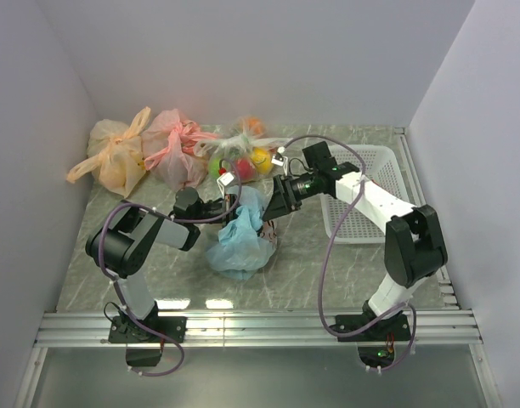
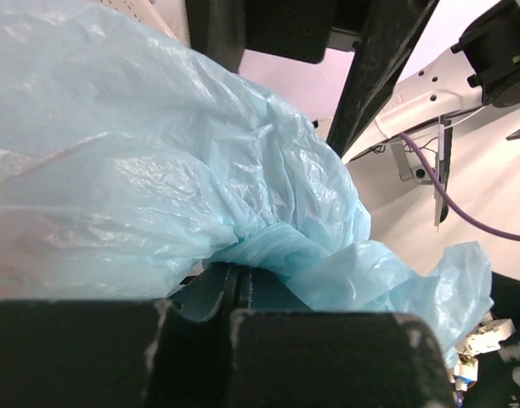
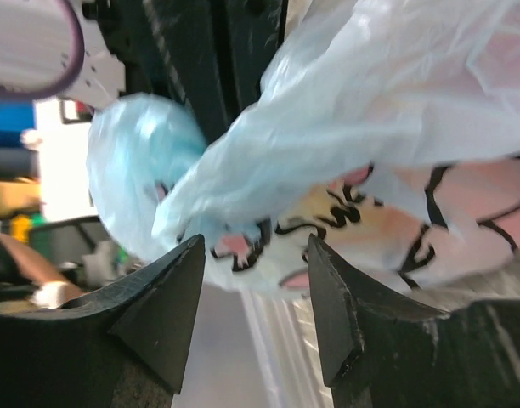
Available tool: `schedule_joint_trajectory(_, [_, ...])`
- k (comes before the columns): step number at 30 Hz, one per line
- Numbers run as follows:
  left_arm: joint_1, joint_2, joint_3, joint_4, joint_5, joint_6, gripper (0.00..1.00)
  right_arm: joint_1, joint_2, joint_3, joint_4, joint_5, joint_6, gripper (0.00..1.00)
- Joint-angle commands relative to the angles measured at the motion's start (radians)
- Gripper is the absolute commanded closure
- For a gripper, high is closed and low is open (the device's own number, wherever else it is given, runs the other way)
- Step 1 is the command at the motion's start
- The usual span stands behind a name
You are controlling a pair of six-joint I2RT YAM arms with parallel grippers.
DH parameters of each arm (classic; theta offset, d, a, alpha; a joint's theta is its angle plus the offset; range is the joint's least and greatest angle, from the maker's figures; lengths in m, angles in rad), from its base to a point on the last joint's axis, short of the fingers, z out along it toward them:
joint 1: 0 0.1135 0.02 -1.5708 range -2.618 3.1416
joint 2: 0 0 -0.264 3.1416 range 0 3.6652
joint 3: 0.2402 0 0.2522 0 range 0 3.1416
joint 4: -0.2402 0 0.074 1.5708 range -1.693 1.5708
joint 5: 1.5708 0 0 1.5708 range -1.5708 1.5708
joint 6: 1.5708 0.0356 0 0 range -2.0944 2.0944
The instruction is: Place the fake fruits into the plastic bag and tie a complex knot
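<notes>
The light blue plastic bag (image 1: 242, 238) stands bunched in the middle of the table. My left gripper (image 1: 229, 204) is shut on a gathered fold of the bag (image 2: 285, 246) at its upper left. My right gripper (image 1: 275, 202) is open at the bag's upper right; its fingers (image 3: 166, 306) frame the printed white plastic (image 3: 353, 212) without closing on it. The fake fruits are hidden; a white item with black and pink print shows at the bag's right. No finished knot shows.
An orange bag (image 1: 115, 157) and a pink bag (image 1: 177, 149) lie tied at the back left. A clear bag (image 1: 243, 157) with yellow, red and green fruits lies behind the grippers. A white basket (image 1: 370, 191) sits at the right under my right arm.
</notes>
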Motion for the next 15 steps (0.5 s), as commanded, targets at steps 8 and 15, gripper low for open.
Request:
schedule_joint_trajectory(8, [-0.004, -0.008, 0.007, 0.248, 0.017, -0.041, 0.99, 0.025, -0.061, -0.021, -0.038, 0.119, -0.227, 0.54])
schedule_joint_trajectory(15, [-0.004, -0.002, 0.015, 0.24, 0.02, -0.043, 0.99, 0.088, -0.065, 0.036, 0.019, 0.19, -0.215, 0.52])
